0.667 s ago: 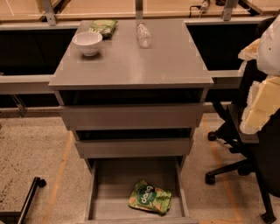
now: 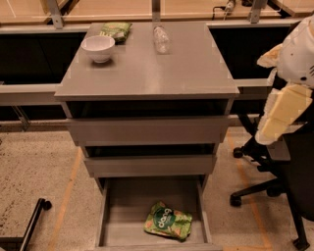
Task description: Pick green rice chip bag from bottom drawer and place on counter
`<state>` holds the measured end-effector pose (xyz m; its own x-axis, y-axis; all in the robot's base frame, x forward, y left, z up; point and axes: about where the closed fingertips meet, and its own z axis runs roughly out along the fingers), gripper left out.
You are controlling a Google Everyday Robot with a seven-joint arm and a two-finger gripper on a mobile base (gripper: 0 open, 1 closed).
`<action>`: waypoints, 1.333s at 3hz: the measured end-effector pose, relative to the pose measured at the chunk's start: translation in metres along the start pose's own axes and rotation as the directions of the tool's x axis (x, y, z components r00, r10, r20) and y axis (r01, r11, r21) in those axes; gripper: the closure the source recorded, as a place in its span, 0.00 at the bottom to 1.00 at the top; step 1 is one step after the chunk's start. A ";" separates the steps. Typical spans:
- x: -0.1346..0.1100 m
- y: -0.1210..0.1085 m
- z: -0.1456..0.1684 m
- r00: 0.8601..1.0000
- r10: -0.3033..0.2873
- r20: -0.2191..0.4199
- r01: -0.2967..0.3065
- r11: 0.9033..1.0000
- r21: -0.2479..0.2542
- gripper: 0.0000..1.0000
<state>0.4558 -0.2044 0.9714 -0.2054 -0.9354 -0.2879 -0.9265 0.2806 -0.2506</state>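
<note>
Nearest the camera, bottom drawer (image 2: 117, 215) is pulled out and open, grey floor showing. Green rice chip bag (image 2: 168, 220) lies flat on that floor, right of centre and toward the front, near the right wall but not clearly touching it. Its long axis runs roughly left-right, with the right end dipping slightly toward the front. Label faces up: dark green round logo with white lettering, too small to read for sure, plus pinkish-orange patches. Above the drawer are two wider grey drawer fronts, lower one (image 2: 149, 165) and upper one (image 2: 147, 130); both look shut or nearly so. Gripper (image 2: 277, 117), taken to be the pale cream piece under the white arm joint at the right edge, hangs off the cabinet's right side at about upper-drawer height; open or closed, cannot tell. The bag lies down and to the left of it, well apart, so the coming move is judged to be a reach down and left over the drawer's right wall. A black office chair (image 2: 265, 186) sits below the gripper. Further back, the grey bench (image 2: 162, 73) carries a white bowl (image 2: 98, 47), a clear bottle (image 2: 161, 40) lying down and a duller pale green bag (image 2: 116, 31). A pale wooden surface (image 2: 122, 7) lies behind.
</note>
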 end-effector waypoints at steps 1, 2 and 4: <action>-0.023 -0.016 0.023 0.996 -0.016 0.088 0.018 1.000 -0.016 0.00; -0.039 -0.010 0.055 0.991 -0.070 0.111 0.077 0.995 -0.058 0.00; -0.042 0.024 0.110 0.984 -0.144 0.103 0.155 0.982 -0.111 0.00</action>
<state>0.4769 -0.1344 0.8760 -0.0360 -0.9388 -0.3426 -0.9764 0.1061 -0.1881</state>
